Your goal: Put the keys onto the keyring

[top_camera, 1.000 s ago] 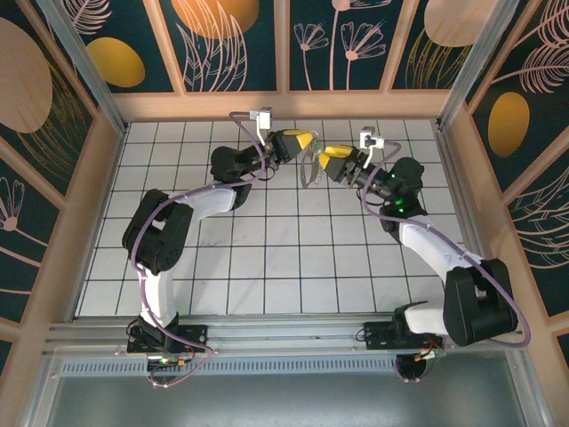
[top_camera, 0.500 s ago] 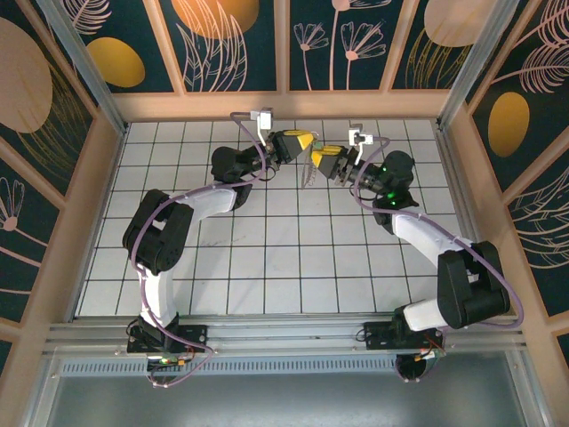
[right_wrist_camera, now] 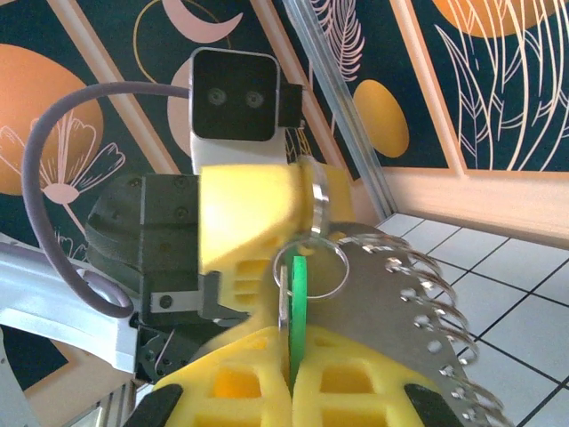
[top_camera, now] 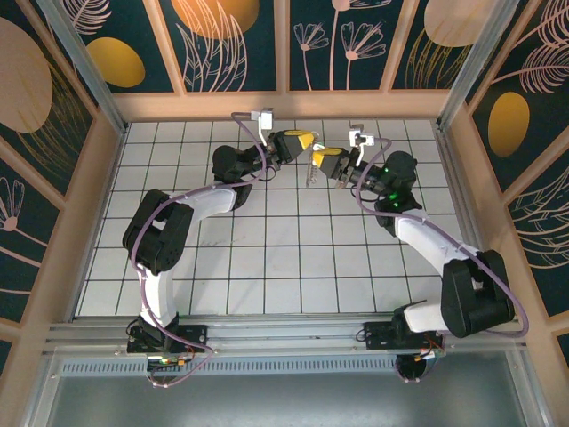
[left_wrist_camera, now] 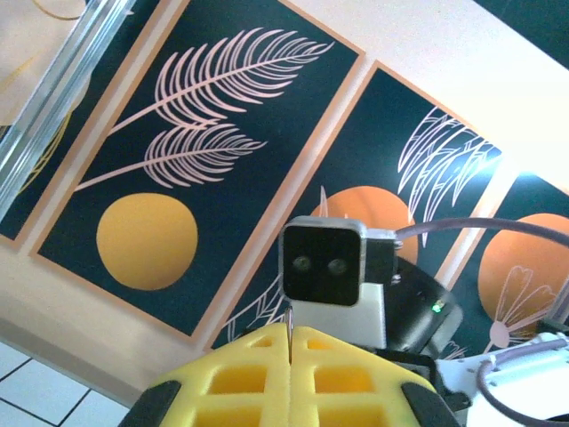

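Above the back of the tiled table my two grippers meet tip to tip. My left gripper [top_camera: 308,144] is shut on the keyring, whose thin metal edge [left_wrist_camera: 290,336] pokes out between the yellow pads [left_wrist_camera: 249,374]. In the right wrist view the left gripper [right_wrist_camera: 298,209] pinches that metal band [right_wrist_camera: 318,205], and a row of small wire rings runs along it. My right gripper [right_wrist_camera: 292,336] is shut on the green key [right_wrist_camera: 294,294], with a silver blade [right_wrist_camera: 283,298] beside it. A thin wire loop [right_wrist_camera: 348,268] circles the green head. The keyring hangs between both grippers.
The white tiled table [top_camera: 267,258] is walled by wooden panels [top_camera: 276,105] at the back and sides. The right wrist camera [left_wrist_camera: 322,263] sits directly in front of my left gripper. Purple cables [top_camera: 498,267] trail along both arms.
My right gripper has slid slightly left toward the left gripper and shut on the green key. The left arm has held still, still shut.
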`<state>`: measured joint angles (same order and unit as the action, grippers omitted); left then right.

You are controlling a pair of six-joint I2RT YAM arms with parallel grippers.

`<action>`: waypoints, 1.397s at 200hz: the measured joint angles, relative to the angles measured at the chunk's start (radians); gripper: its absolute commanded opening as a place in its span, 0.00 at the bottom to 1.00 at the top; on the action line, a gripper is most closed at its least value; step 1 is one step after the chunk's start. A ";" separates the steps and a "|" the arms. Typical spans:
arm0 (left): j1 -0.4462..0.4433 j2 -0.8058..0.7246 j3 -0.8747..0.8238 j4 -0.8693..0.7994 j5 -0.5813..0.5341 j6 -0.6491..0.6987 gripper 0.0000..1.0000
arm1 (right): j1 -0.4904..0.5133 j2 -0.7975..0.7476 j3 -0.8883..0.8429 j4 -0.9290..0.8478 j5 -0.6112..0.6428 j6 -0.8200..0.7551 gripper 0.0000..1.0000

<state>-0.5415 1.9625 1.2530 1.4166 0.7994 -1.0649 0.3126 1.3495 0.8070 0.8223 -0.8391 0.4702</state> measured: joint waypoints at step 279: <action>-0.004 -0.049 -0.025 -0.191 -0.026 0.189 0.00 | -0.012 -0.033 0.094 -0.304 0.079 -0.125 0.00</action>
<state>-0.5453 1.9133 1.2282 1.2255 0.7738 -0.8757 0.3004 1.3163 0.9009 0.5182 -0.7597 0.3454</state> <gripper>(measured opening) 0.050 0.052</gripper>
